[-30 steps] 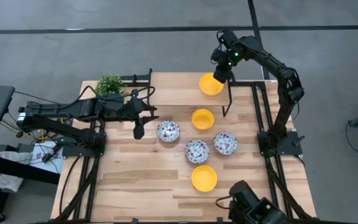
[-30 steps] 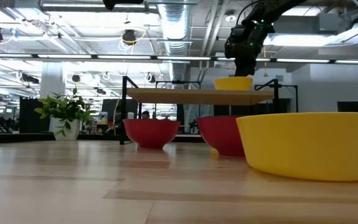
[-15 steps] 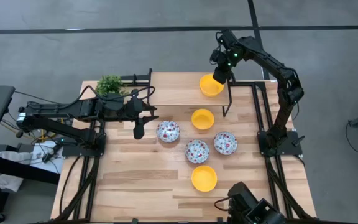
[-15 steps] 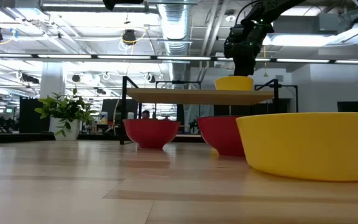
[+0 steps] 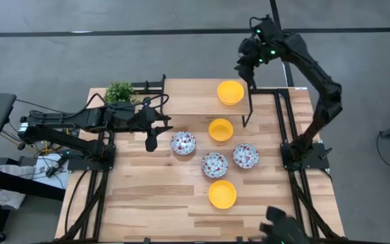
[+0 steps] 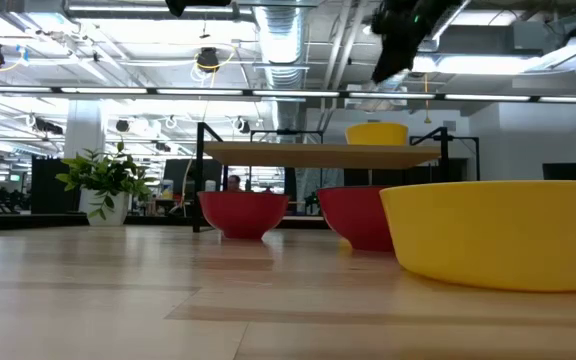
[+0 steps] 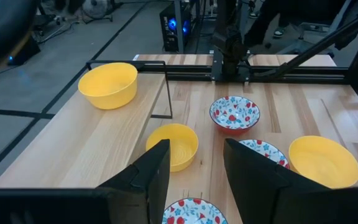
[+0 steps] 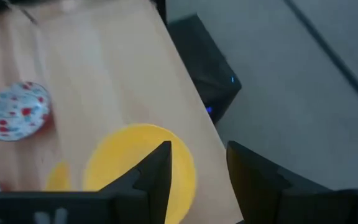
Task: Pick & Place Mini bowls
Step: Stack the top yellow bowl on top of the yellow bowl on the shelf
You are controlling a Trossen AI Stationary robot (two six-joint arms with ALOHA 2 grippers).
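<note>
One yellow mini bowl [image 5: 230, 91] stands on its base on the raised wooden shelf [image 5: 195, 98] at the table's far side; the low view shows the bowl [image 6: 376, 133] upright there. My right gripper [image 8: 197, 180] hangs open above it and a little past the shelf's far right corner [image 5: 246, 64], touching nothing. On the table below lie two more yellow bowls [image 5: 221, 129] [image 5: 222, 194] and three floral bowls [image 5: 183, 143] [image 5: 214, 164] [image 5: 246, 156]. My left gripper [image 5: 151, 142] waits open, just left of the nearest floral bowl.
A small green potted plant [image 5: 119, 92] stands at the far left corner. The shelf's black metal frame [image 5: 249, 112] stands upright beside the middle yellow bowl. Bare wood spreads across the table's near left part [image 5: 141, 196].
My right gripper has opened and let go of the yellow bowl, then risen and drawn back toward the table's far edge. The bowl stays upright on the shelf where it was set.
</note>
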